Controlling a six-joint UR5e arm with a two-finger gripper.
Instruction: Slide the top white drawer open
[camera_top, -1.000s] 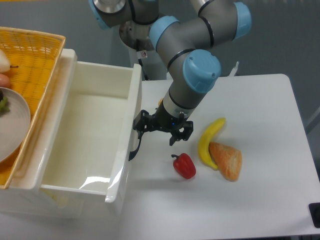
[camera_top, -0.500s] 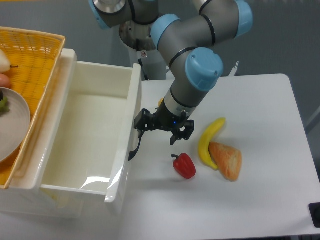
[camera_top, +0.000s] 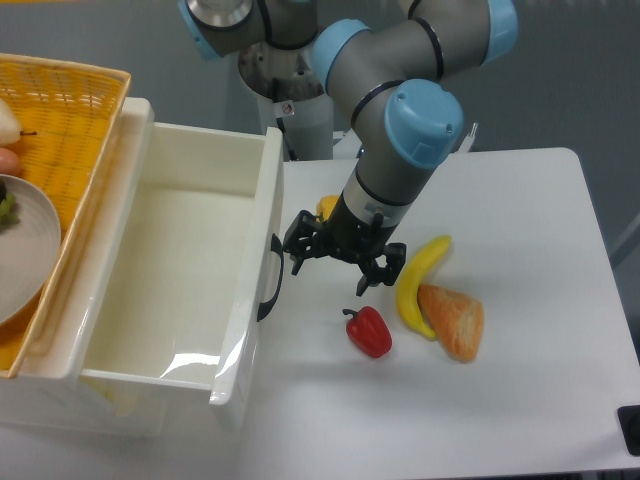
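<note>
The top white drawer stands pulled far out of its cabinet, its deep tray bare. Its black curved handle shows on the front panel, facing the table. My gripper hangs open just right of the handle, a short gap away from it, with nothing between its fingers.
A red bell pepper, a banana and a piece of bread lie on the white table right of the gripper. A small yellow object peeks out behind the arm. A yellow wicker basket with a plate and fruit sits on the cabinet.
The gripper has drawn back to the right, away from the drawer front. The drawer has stayed where it was.
</note>
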